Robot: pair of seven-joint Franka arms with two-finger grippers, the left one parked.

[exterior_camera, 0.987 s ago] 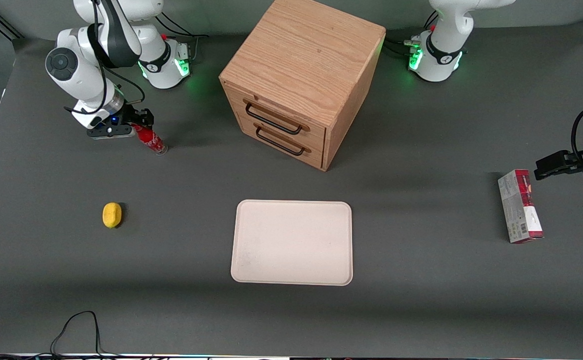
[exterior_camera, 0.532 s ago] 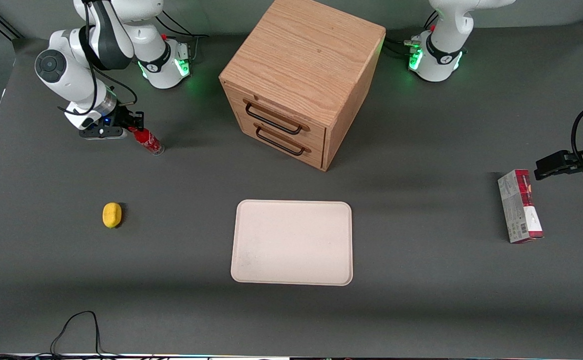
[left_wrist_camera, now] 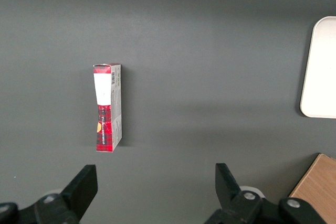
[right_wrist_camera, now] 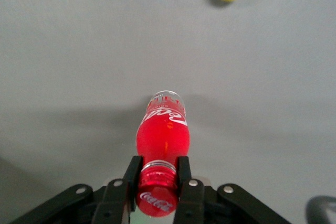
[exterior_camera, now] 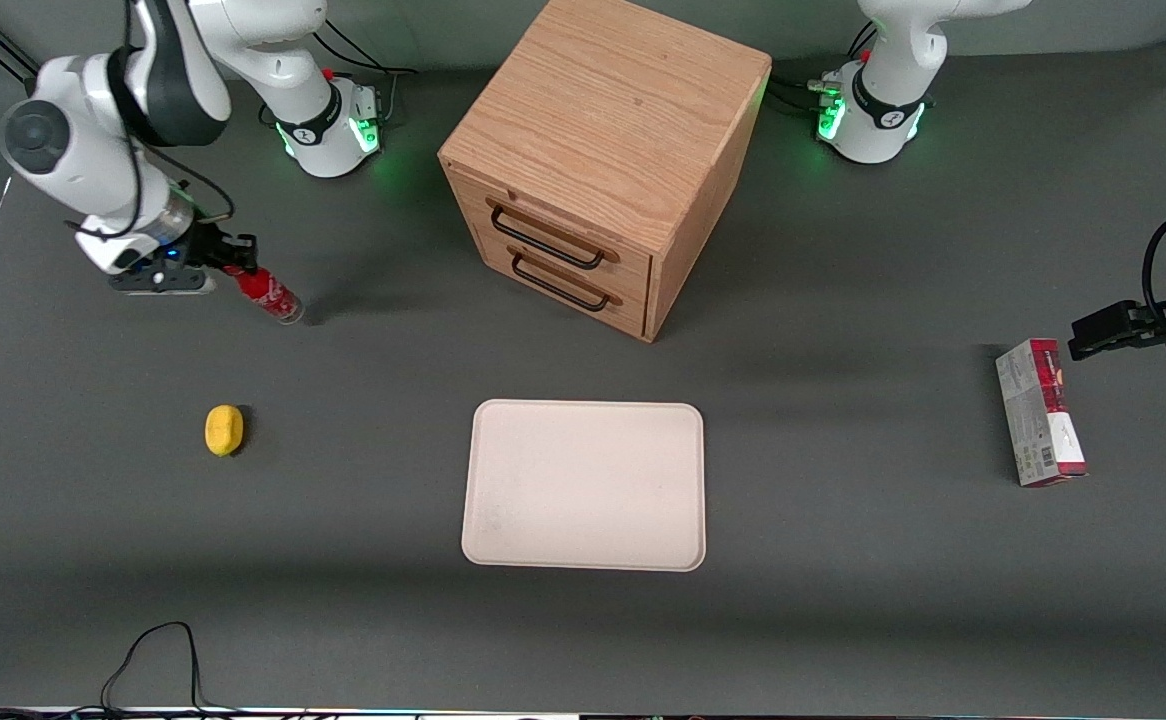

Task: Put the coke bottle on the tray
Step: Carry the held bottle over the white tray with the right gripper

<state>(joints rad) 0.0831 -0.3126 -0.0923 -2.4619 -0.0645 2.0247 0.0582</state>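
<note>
The gripper (exterior_camera: 235,262) hung over the working arm's end of the tabletop (exterior_camera: 843,600), fingers (right_wrist_camera: 133,170) clenched on the neck of the coke bottle (exterior_camera: 265,293) just under its red cap. The bottle was off the surface, its shadow apart from it. Its long axis tilted, cap up in the gripper, clear base slanting down toward the front camera and the drawer cabinet (exterior_camera: 603,165). The tray (exterior_camera: 584,485) lay well apart, nearer the camera, in front of the cabinet's drawers. A yellow lump (exterior_camera: 224,430) sat nearer the camera than the bottle. A carton (exterior_camera: 1040,411) lay toward the parked arm's end.
</note>
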